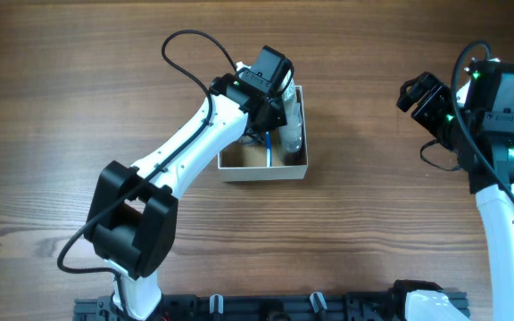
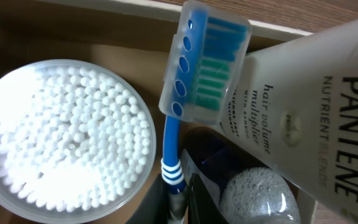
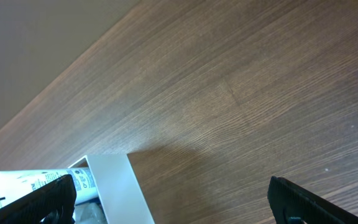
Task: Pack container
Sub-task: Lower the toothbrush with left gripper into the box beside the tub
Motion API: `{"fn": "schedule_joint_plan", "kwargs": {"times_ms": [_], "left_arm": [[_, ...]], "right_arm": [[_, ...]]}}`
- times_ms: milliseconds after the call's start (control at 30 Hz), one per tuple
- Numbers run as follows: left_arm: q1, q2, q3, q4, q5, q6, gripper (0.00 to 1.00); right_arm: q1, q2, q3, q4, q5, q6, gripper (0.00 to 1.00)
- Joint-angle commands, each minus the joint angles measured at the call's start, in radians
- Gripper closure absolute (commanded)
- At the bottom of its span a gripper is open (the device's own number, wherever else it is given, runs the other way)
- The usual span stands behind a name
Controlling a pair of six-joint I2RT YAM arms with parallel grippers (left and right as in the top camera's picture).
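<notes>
The container (image 1: 266, 172) sits at upper centre of the overhead frame. It holds a jar of cotton swabs (image 2: 64, 137), a Pantene tube (image 2: 316, 118) and a grey spongy item (image 2: 253, 196). You look nearly done, since no loose toiletries show on the table (image 1: 78, 89).

Your left gripper (image 1: 270, 120) reaches into the box from the lower left, its fingers pinched on the handle of the blue toothbrush (image 2: 174, 143). Letting it go seems to be what remains. Your right gripper (image 1: 420, 94) hangs at upper right, well apart, spread wide and empty.
</notes>
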Motion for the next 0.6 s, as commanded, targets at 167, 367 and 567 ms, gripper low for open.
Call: {"fn": "schedule_joint_plan", "kwargs": {"times_ms": [167,367,567], "left_arm": [[0.002,-0.01,0.008,0.048,0.014,0.149,0.96],[0.026,-0.063,0.01,0.029,-0.004,0.28,0.94],[0.069,-0.106,0.01,-0.027,-0.011,0.441,0.94]], "right_arm": [[-0.002,0.005,0.017,0.003,-0.012,0.014,0.0],[-0.002,0.005,0.017,0.003,-0.012,0.014,0.0],[-0.002,0.005,0.017,0.003,-0.012,0.014,0.0]]}}
